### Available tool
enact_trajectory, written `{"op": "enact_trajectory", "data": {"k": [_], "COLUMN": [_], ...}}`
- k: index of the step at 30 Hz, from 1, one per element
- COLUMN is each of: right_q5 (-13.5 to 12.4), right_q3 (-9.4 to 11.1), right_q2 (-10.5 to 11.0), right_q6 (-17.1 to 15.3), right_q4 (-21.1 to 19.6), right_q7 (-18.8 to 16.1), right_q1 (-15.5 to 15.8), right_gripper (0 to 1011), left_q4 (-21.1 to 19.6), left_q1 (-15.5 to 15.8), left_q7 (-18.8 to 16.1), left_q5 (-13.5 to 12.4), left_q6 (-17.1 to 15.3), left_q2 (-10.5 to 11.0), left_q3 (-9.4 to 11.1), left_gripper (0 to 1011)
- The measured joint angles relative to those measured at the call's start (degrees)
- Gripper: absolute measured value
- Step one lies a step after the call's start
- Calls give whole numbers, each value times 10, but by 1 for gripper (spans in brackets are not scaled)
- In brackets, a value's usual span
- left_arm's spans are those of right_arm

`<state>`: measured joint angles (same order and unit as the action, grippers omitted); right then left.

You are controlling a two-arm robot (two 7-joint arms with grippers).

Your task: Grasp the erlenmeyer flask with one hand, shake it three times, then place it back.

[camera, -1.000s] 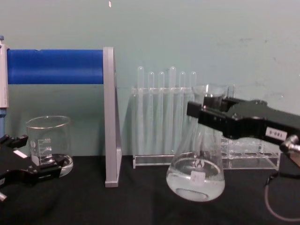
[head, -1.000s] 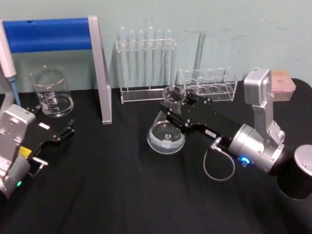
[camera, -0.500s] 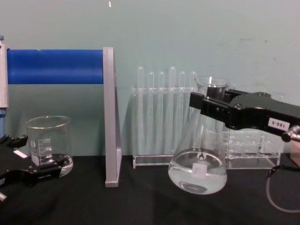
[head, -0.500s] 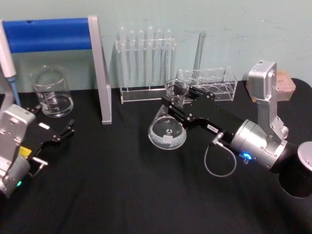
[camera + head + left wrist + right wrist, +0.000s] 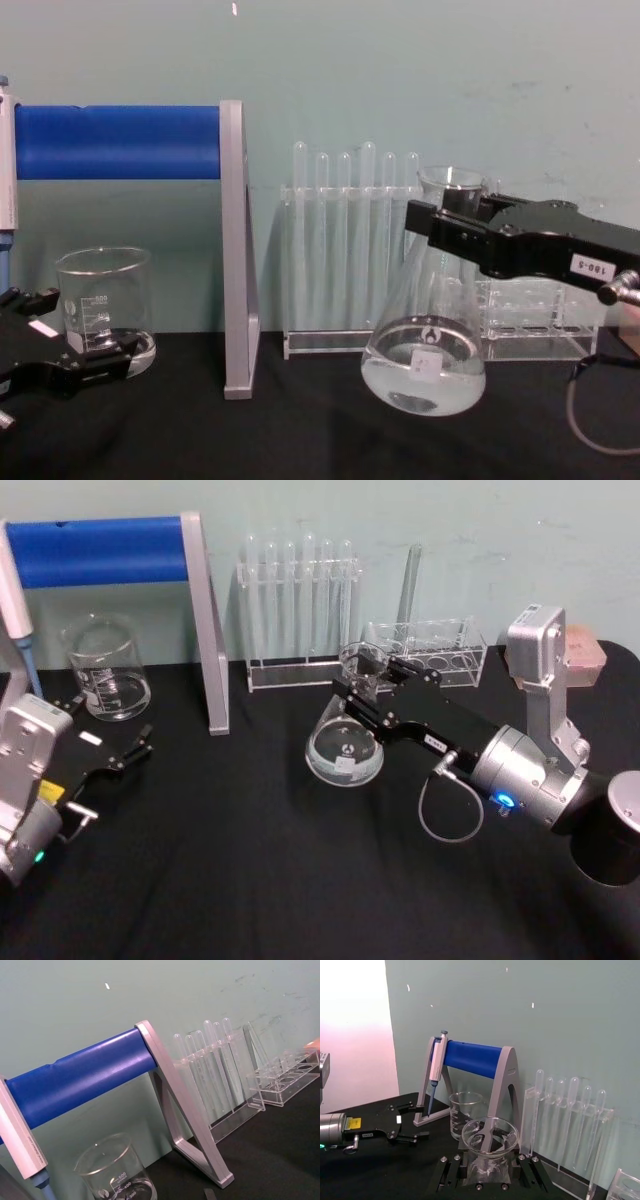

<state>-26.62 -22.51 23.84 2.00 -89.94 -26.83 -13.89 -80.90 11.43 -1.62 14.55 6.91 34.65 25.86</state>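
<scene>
The erlenmeyer flask (image 5: 343,750) is clear glass with a little liquid in its wide base (image 5: 425,372). It hangs tilted just above the black table, mid-table in front of the test tube racks. My right gripper (image 5: 362,685), black with a small white number label, is shut on the flask's neck below the flared rim (image 5: 447,222). In the right wrist view the rim (image 5: 489,1141) sits between the fingers. My left gripper (image 5: 138,746) hangs open above the table at the left, near the beaker, and holds nothing (image 5: 95,362).
A glass beaker (image 5: 105,670) stands at the back left under a pipette stand with a blue bar (image 5: 100,550) and a grey leg (image 5: 210,630). A rack of test tubes (image 5: 300,600) and a low clear rack (image 5: 430,650) stand right behind the flask.
My right gripper has lifted the flask a little and shifted it slightly right over the last second, with hardly any movement in the last half. The left arm has not moved.
</scene>
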Motion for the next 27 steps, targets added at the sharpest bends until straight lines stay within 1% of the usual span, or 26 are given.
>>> {"op": "enact_trajectory", "data": {"k": [9,15,19,27], "right_q5": [2,10,11,8], "right_q3": [-2,-13,-27,-66], "right_q2": [-2,-8,-13,-21], "right_q6": [-2,-7,-9,-13], "right_q4": [3,5,4,-14], "right_q7": [2,3,-9,-39], "right_q1": [-1,-5,-7,-9], "right_gripper": [456,456,456,456], "left_q4": [0,0,0,0], "left_q1": [0,0,0,0], "left_q7": [0,0,0,0], "left_q5": [0,0,0,0], "left_q6": [0,0,0,0], "left_q2": [0,0,0,0], "left_q3": [0,0,0,0], "left_gripper": [1001,1001,1001,1001]}}
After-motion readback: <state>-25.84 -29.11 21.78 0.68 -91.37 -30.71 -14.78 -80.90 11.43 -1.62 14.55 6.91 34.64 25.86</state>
